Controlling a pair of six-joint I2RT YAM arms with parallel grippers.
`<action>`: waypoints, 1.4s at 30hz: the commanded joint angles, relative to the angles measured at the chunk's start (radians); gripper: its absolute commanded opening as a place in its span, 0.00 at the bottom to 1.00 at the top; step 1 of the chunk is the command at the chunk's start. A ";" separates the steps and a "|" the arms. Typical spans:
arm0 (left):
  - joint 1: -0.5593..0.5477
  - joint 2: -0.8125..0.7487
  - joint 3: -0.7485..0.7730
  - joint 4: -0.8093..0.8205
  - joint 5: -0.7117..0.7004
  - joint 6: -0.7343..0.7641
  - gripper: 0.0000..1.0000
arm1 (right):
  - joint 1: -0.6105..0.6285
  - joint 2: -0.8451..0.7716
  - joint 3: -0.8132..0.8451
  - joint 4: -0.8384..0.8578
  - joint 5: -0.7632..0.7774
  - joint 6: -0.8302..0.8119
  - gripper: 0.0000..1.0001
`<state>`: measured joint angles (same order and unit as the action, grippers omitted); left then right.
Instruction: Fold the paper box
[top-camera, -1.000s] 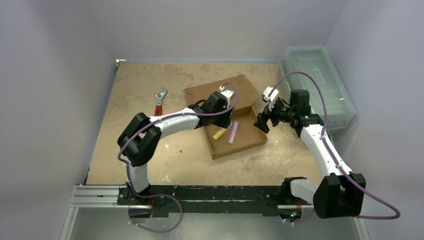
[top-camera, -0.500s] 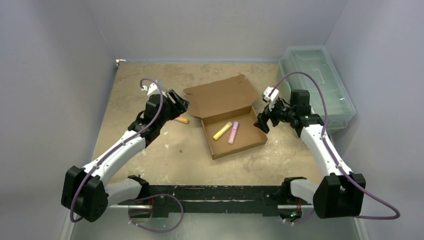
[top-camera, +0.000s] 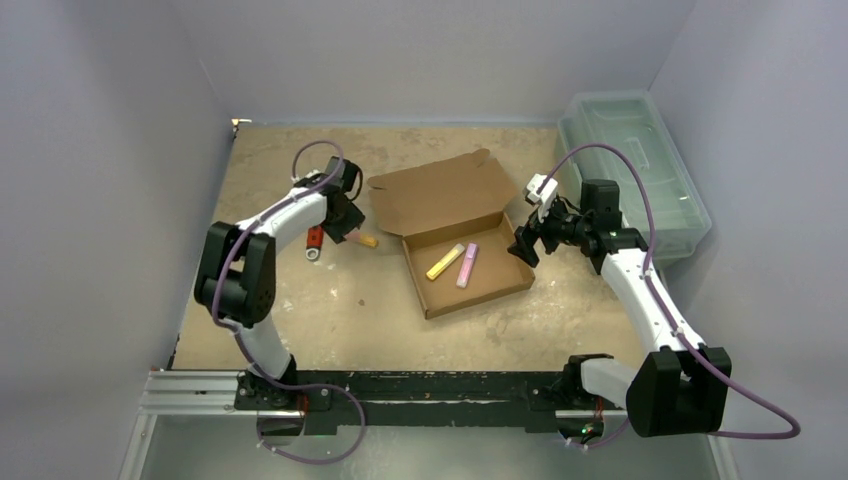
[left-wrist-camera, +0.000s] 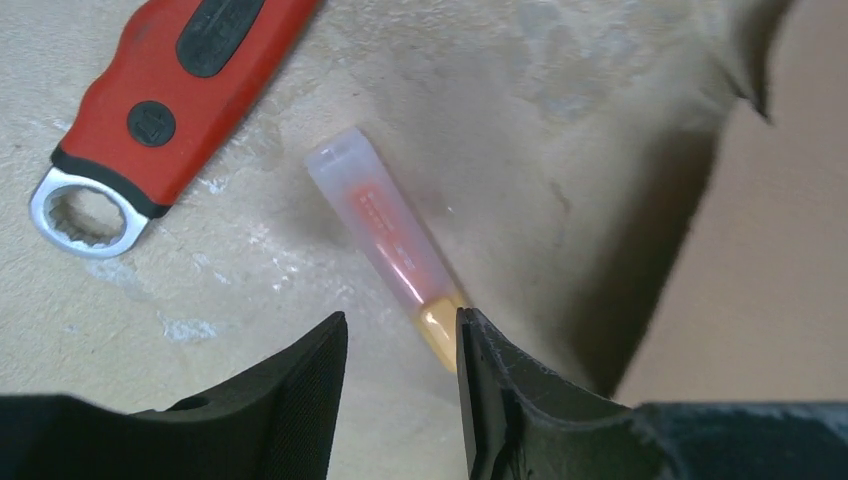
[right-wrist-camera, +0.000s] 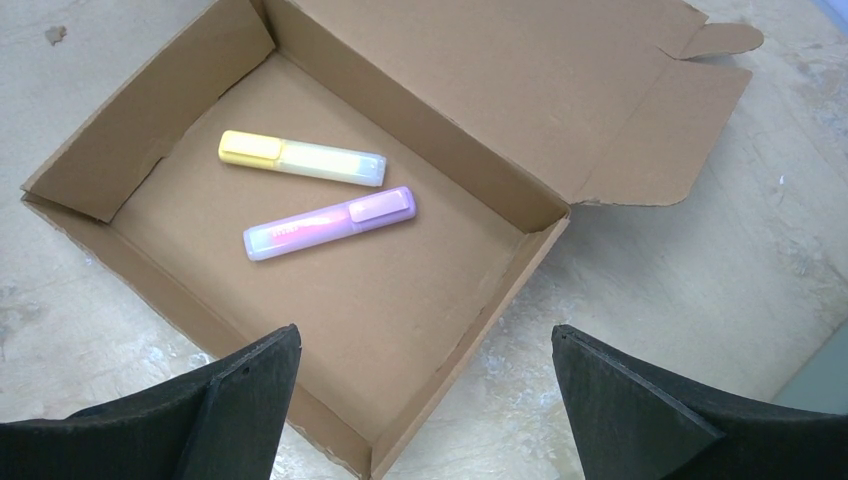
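The paper box (top-camera: 480, 285) lies open mid-table, its lid (top-camera: 440, 190) folded back flat. In the tray (right-wrist-camera: 400, 290) lie a yellow highlighter (right-wrist-camera: 300, 158) and a purple one (right-wrist-camera: 330, 222). My right gripper (top-camera: 522, 247) hangs wide open over the box's right wall (right-wrist-camera: 490, 310), holding nothing. My left gripper (top-camera: 347, 230) is left of the box. An orange highlighter (left-wrist-camera: 395, 240) lies on the table there. Its orange end sits between the left gripper's (left-wrist-camera: 398, 325) parted jaws, beside the right-hand finger (left-wrist-camera: 480, 370). The box's flap (left-wrist-camera: 790, 250) shows at the right of the left wrist view.
A red-handled wrench (left-wrist-camera: 170, 100) lies just left of the orange highlighter, also seen in the top view as the wrench (top-camera: 315, 240). A translucent green bin (top-camera: 640, 170) stands along the right wall. Grey walls enclose the table.
The left arm left the box, swung out to the left, then came down over the orange highlighter beside the wrench. The right arm and the box have not moved.
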<state>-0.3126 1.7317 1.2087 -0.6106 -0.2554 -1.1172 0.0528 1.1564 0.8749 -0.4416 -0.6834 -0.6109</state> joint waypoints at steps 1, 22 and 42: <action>0.022 0.083 0.084 -0.074 0.017 -0.029 0.42 | -0.004 -0.007 0.011 0.004 -0.010 -0.015 0.99; 0.053 0.238 0.111 -0.022 0.093 -0.016 0.04 | -0.004 -0.001 0.009 0.007 -0.015 -0.018 0.99; -0.205 -0.690 -0.603 0.903 0.710 0.498 0.00 | -0.005 0.017 0.008 0.008 0.011 -0.013 0.99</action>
<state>-0.3786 1.0378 0.5465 0.0944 0.3752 -0.7879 0.0509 1.1740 0.8749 -0.4416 -0.6743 -0.6140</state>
